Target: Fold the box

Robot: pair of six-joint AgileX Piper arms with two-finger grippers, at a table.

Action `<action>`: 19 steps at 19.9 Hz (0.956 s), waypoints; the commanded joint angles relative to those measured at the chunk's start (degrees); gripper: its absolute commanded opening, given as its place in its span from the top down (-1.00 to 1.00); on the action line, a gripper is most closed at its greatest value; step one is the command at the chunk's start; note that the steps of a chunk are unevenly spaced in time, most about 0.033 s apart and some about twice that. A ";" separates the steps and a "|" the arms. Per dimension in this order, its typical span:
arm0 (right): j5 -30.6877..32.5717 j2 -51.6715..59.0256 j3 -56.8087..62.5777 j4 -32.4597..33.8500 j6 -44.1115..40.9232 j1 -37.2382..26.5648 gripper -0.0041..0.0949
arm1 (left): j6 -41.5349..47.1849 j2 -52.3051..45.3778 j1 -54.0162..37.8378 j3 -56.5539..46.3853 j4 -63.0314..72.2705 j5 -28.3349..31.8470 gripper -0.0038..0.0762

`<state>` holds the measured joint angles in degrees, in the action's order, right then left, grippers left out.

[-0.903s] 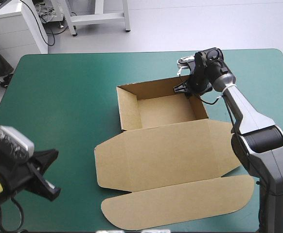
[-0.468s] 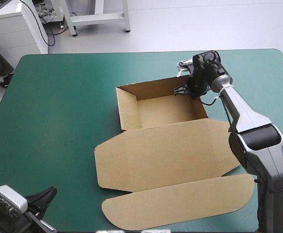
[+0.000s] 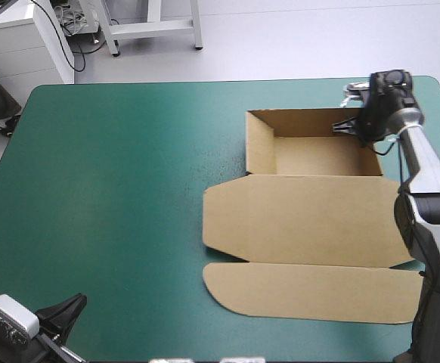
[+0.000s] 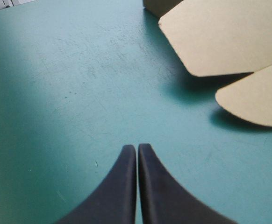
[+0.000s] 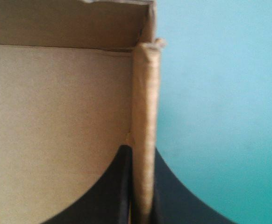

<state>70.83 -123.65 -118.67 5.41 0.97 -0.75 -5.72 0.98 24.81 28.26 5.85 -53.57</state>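
Far right on the surface point(image 3: 114, 189), the box point(image 3: 311, 219) is pinched by the right tool point(image 5: 140, 150); left tool point(image 4: 137, 148) is closed, empty.

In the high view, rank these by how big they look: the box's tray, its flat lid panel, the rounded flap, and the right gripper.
1. lid panel
2-3. rounded flap and tray: too alike to rank, and the flap lies nearer the camera
4. right gripper, shut on the tray's wall
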 commanded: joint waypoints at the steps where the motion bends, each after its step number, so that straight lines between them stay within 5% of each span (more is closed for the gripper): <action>1: 1.03 3.65 -1.38 5.04 1.23 -9.26 0.96 | 0.60 0.89 0.43 1.14 0.37 3.96 0.92; 6: 1.03 3.65 -1.38 -2.73 1.23 -24.03 0.96 | 0.60 0.89 0.43 1.14 0.37 2.26 0.92; 10: 1.03 3.65 -1.38 -3.30 0.77 -26.18 0.93 | 0.60 0.89 0.43 1.14 -0.51 2.26 0.92; 12: 1.03 3.65 -1.38 -6.04 4.83 -26.18 0.69 | 0.60 0.89 0.43 1.14 -1.25 2.26 0.92; 16: 1.03 4.96 -1.58 -4.11 6.46 -26.18 -0.26 | 0.60 0.89 0.43 1.14 -1.60 2.26 0.92; 19: 1.03 8.73 -1.99 -1.73 5.39 -26.18 -0.41 | 0.60 0.89 0.43 1.14 -1.60 2.26 0.92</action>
<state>70.99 -121.50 -118.67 1.76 6.56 -26.71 -5.72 0.98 24.81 28.21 4.01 -55.11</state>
